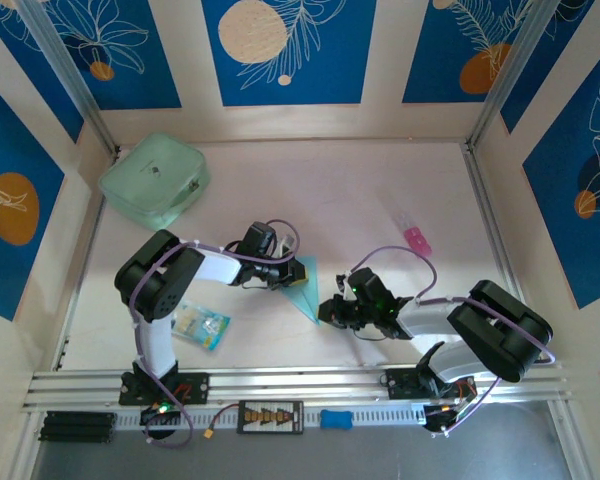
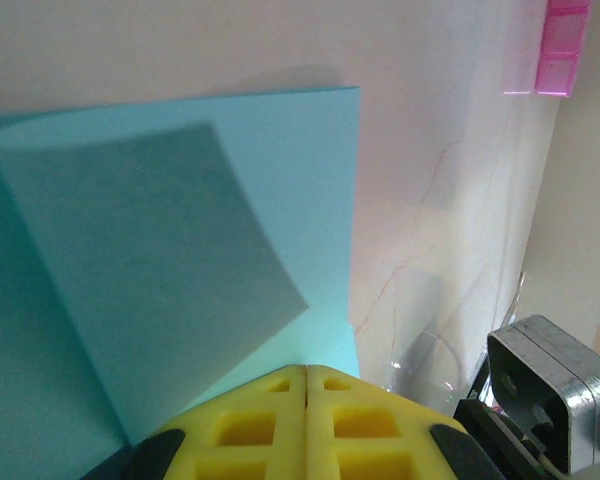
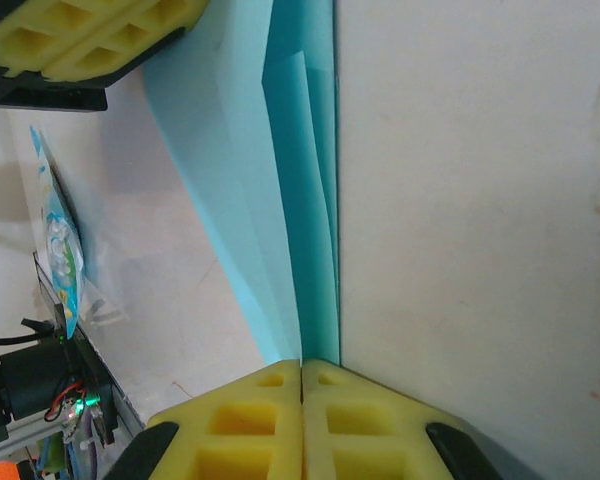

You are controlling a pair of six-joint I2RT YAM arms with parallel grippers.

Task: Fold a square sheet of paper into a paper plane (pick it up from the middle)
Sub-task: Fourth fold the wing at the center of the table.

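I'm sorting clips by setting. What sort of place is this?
Probably a robot lab test cell: a white table boxed in by printed blue panels, with an aluminium mounting rail along its near edge.

Pale table: mint pouch, printed packet, pink object.

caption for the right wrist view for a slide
right wrist view: the right gripper pinches the tip of the folded light-blue paper while the left gripper holds its far end
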